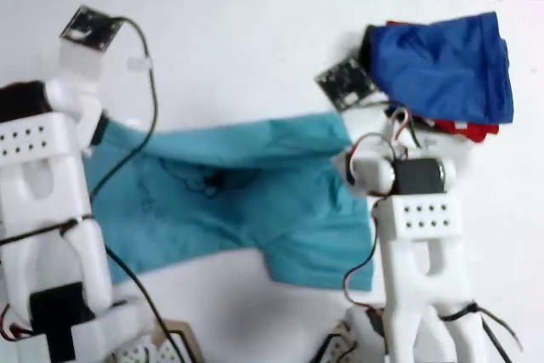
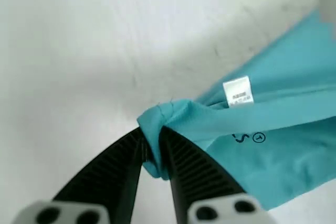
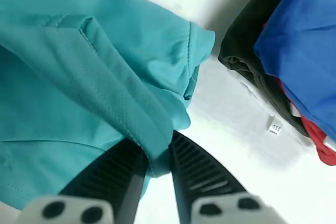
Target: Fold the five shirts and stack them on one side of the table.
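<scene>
On the plain white table point(image 1: 255, 48), the left gripper point(image 2: 155, 153) and right gripper point(image 3: 157, 153) each clamp the spread teal fabric shirt point(image 1: 255, 193); a blue-topped stack of folded shirts point(image 1: 442, 65) alongside

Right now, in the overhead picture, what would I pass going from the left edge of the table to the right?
left arm → teal shirt, spread across the middle → pile of folded shirts, blue on top.
</scene>
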### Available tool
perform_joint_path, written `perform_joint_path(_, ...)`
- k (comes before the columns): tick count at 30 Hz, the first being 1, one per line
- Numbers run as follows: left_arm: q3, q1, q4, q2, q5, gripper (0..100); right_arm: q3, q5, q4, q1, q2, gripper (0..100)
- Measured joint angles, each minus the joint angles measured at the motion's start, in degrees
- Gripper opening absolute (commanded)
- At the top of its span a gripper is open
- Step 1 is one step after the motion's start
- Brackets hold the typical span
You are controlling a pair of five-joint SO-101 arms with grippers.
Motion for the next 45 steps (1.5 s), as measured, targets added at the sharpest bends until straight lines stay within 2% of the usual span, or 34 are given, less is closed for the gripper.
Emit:
perform_joint_path(7,3.4,0.0,-4.6,4.0,5.0,3,0.0,0.0,-2.1,0.0,0.0,1.8)
perform_joint_path(12,3.4,0.0,-0.2,3.8,4.9,3,0.0,0.0,-0.4,0.0,0.0,1.8)
perform_joint_path(18,5.6,-0.2,6.4,-3.5,-0.7,3,0.0,0.0,2.8,0.0,0.0,1.8)
perform_joint_path(23,16.7,-0.3,7.1,-11.4,-6.2,3,0.0,2.6,7.9,0.0,0.0,1.8)
perform_joint_path(33,40.4,-0.3,-1.0,-20.2,-8.2,3,1.3,4.1,12.7,0.0,-0.1,1.8)
perform_joint_path(38,43.6,-0.3,-2.1,-20.7,-8.2,3,6.9,6.7,12.7,0.0,-1.4,1.9)
perform_joint_path(45,44.6,-0.3,-2.1,-20.8,-8.2,3,13.7,7.9,12.7,0.0,-10.8,1.9)
